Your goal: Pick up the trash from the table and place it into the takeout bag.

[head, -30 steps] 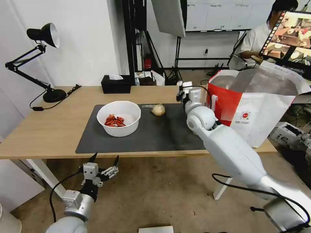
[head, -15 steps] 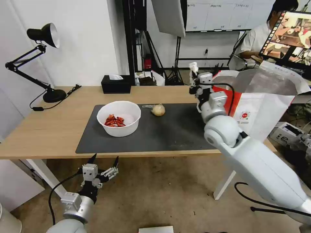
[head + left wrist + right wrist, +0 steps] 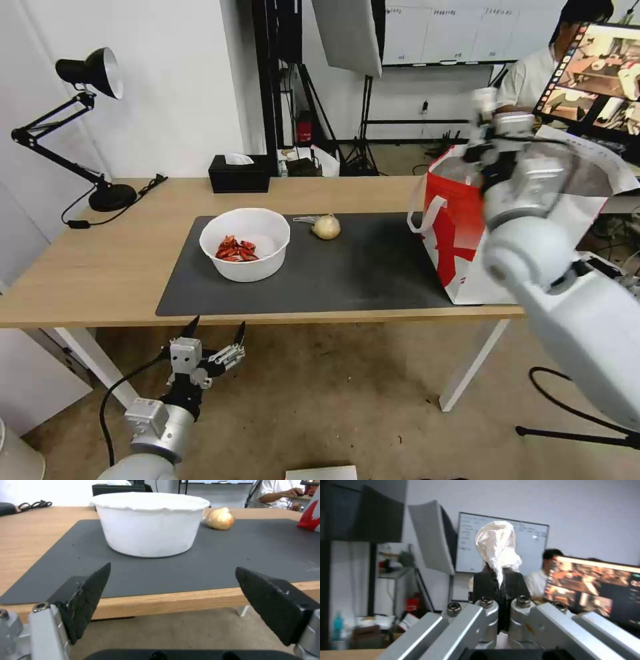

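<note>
Carrying step: right gripper [image 3: 500, 580] clenched on tissue [image 3: 498, 545] above bag [image 3: 467, 220]; next, lowering and releasing inside; left gripper [image 3: 173, 600] released, in front of table [image 3: 100, 267].

The right gripper [image 3: 485, 110] is raised high at far right, fingers pressed together. The left gripper [image 3: 173, 597] hangs low, near left — fingers spread wide.

Evenly and brightly lit throughout, soft and diffuse, apparently from overhead, with only faint shadows under the white bowl [image 3: 245, 244] and along the near edge of the table [image 3: 100, 267]. Strongly motion-blurred on the raised right gripper [image 3: 490, 127] at far right. Slightly bowed at the head view's edges. Soft and hazy in the room behind the crumpled tissue [image 3: 497, 543]; glowing bright on the monitor [image 3: 593, 73].
</note>
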